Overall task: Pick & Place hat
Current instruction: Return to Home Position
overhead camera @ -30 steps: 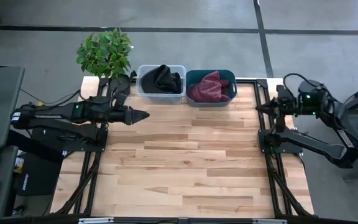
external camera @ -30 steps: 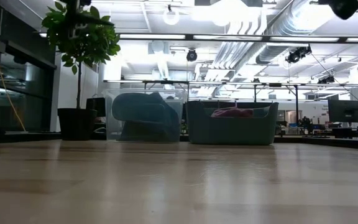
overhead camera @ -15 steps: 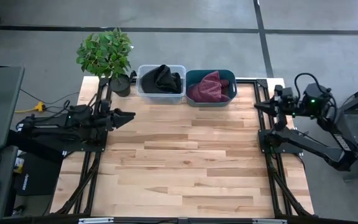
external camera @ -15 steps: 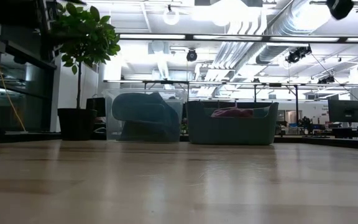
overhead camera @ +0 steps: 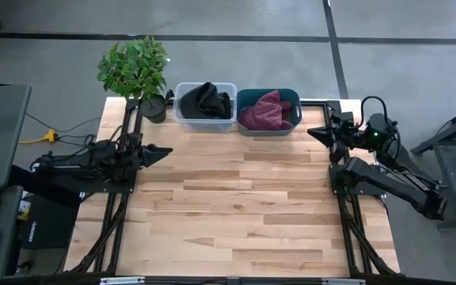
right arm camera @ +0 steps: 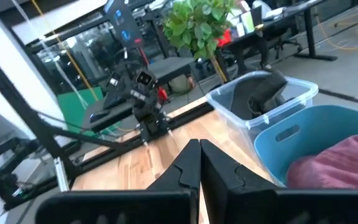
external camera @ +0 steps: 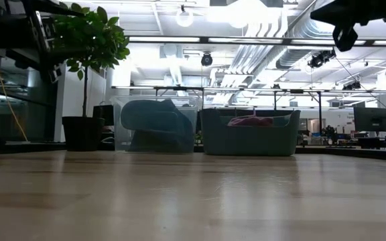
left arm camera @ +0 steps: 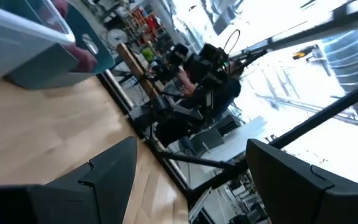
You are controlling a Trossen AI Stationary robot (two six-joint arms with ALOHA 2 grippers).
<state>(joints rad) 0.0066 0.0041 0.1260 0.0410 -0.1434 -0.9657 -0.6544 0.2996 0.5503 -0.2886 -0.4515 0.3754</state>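
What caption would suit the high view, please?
Red caps in blue bin, dark cloth in clear bin; left arm and right arm at table's sides.

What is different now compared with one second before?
The left gripper drew back toward the left edge of the table; the right gripper swung inward over its right edge. Nothing was grasped or released. Red caps, blue bin, clear bin and plant stayed put.

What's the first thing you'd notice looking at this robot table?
The red caps heaped in the blue bin at the far edge of the table stand out, beside a clear bin holding a dark hat and a leafy plant at the corner. The left gripper, open, and right gripper, shut, hover empty at its sides.
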